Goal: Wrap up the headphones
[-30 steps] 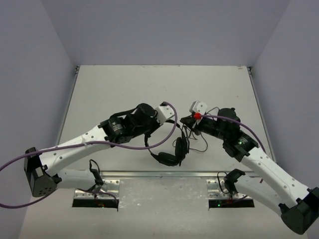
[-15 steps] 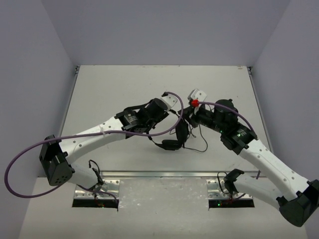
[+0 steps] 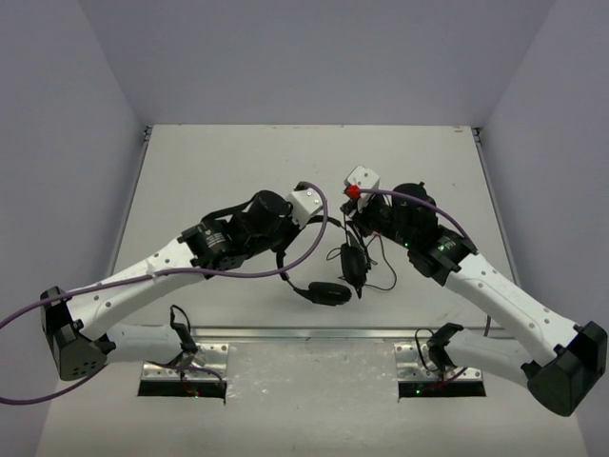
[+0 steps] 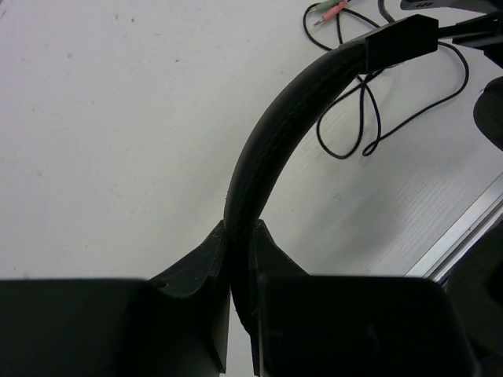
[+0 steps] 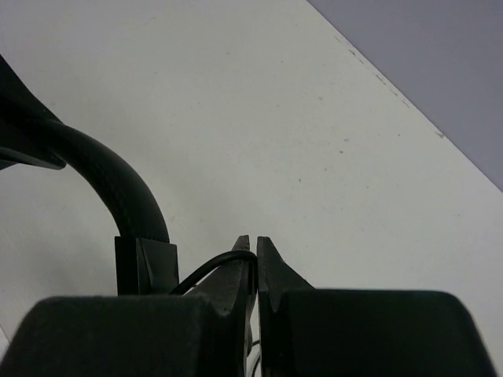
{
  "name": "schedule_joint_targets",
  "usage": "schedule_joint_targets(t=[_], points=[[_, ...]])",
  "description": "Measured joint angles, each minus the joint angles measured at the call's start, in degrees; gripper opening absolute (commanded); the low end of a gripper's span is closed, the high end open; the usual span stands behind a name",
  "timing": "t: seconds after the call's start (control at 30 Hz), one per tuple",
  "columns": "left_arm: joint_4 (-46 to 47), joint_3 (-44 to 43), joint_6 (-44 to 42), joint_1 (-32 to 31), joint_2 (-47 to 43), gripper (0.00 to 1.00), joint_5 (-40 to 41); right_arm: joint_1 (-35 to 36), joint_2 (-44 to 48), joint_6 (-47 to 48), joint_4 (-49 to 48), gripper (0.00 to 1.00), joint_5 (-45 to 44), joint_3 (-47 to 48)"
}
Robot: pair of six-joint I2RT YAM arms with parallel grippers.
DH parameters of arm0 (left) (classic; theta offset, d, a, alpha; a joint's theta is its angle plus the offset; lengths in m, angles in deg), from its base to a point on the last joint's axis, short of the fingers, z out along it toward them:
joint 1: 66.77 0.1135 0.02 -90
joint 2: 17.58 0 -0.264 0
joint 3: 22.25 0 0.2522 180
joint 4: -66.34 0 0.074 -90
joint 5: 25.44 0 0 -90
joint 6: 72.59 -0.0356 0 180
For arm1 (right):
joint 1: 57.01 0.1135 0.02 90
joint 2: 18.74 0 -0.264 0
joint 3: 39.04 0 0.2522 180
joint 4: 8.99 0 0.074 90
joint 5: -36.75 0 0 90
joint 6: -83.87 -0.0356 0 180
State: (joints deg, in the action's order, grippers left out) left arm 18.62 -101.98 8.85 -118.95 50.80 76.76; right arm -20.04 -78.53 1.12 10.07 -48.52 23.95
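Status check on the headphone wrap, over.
Left pincer shut on headband. Right pincer shut, pinching the cable. Cable loops loose on table, unwrapped. Purple arm cable sags near the earcups.

Arms angled inward — left gripper (image 4: 240, 236), right gripper (image 5: 253, 250) clamped.
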Motion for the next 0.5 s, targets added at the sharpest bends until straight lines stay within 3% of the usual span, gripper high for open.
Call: schedule_joint_targets(t=[0.23,0.37,0.5], points=[[0.35,0.42,-0.24,-0.07,0.44,0.0,-4.79,0.24,-0.07,2.95,0.98,0.01,-1.03,0.5],[0.28,0.42,-0.37,-0.09,1.05,0.0,-6.16,0.31,-0.07,3.72,1.86,0.12,1.57,0.5],[0.28,0.42,-1.07,-0.46,0.96,0.0,-8.26,0.31,-0.04,4.52,2.6,0.13,4.26,0.5]])
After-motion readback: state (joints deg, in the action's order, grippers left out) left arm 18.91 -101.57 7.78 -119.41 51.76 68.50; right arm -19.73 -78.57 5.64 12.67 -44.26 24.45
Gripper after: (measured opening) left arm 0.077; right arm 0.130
